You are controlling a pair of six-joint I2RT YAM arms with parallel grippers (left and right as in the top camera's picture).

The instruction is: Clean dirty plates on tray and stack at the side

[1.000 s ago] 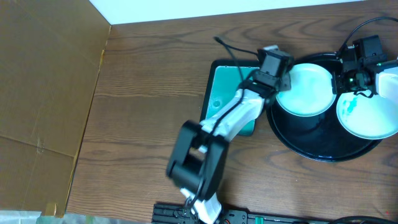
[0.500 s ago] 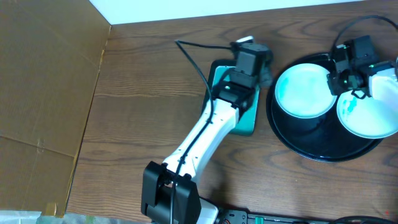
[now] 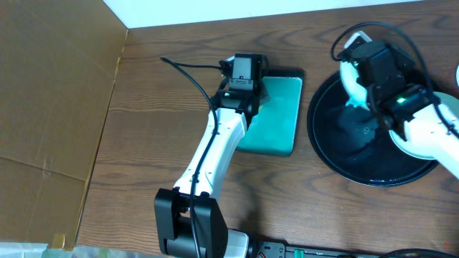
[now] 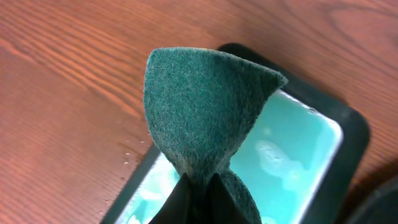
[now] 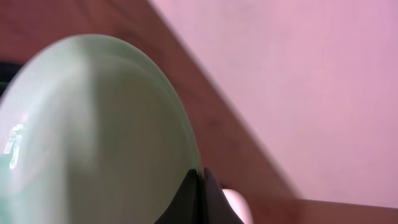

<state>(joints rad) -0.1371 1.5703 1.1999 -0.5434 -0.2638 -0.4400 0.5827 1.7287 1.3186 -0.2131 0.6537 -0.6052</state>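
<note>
Nearest, the black tray (image 3: 344, 154) bears what seems a second plate (image 3: 419, 149), half hidden under the right arm (image 3: 437, 129). Beyond, the right gripper (image 5: 200, 182) pinches a tilted plate (image 5: 93, 124) by its rim. The left gripper (image 4: 199, 186) is clenched on a green scouring pad (image 4: 205, 106) above the teal tray (image 4: 298, 155).

White links (image 3: 215, 147), black joints (image 3: 188, 222), black cables (image 3: 188, 72); green light (image 3: 403, 97) on right wrist.
</note>
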